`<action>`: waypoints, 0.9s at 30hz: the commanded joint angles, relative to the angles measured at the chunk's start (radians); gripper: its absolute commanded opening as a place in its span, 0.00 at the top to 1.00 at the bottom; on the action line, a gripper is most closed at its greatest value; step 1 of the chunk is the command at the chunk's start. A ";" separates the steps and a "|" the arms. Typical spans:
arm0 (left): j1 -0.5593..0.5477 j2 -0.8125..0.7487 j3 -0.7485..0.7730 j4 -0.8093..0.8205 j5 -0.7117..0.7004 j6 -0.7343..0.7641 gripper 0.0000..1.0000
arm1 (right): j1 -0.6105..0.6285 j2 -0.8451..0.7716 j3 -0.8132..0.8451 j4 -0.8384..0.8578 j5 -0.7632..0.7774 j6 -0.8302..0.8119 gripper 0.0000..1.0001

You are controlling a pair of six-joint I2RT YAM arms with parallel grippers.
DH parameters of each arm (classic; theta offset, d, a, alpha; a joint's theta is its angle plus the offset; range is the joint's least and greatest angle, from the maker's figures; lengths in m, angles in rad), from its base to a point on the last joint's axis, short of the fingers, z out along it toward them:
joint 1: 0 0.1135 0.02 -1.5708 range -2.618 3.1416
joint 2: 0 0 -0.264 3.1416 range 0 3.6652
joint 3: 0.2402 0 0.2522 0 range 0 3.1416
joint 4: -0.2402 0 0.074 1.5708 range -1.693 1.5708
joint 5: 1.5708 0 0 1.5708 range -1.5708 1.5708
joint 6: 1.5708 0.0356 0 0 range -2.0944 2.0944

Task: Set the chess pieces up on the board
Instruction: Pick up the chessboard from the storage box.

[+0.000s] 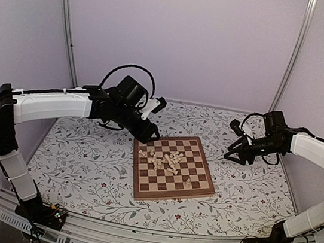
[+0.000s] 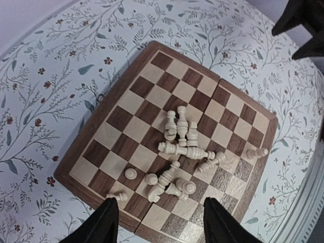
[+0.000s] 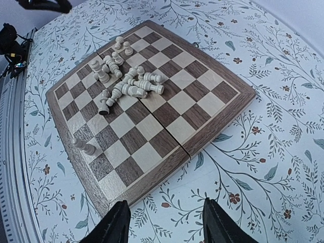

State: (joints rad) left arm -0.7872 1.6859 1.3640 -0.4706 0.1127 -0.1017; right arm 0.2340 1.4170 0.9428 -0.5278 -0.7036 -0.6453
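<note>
Centred on the cloth (image 1: 84,159): the board (image 1: 158,189), bearing the pieces (image 1: 165,160) in a toppled heap around its middle squares, plus one stray (image 3: 83,147) standing near an edge. By the board's far edge, left gripper (image 2: 159,207), jaws apart and empty; beyond the right side, right gripper (image 3: 165,202), likewise spread, holding nothing. Best to start at the heap's fringe: choose a loose piece, pinch across its stem, lift straight, avoid nudging neighbours.
</note>
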 commanded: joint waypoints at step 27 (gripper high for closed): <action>-0.150 0.281 0.172 -0.199 -0.054 0.005 0.64 | -0.006 -0.041 -0.032 0.057 0.001 -0.047 0.48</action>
State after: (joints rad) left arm -0.9154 1.9293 1.5021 -0.6720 0.0555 -0.0982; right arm 0.2325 1.4033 0.9218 -0.4770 -0.6975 -0.6788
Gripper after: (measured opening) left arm 0.384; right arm 0.518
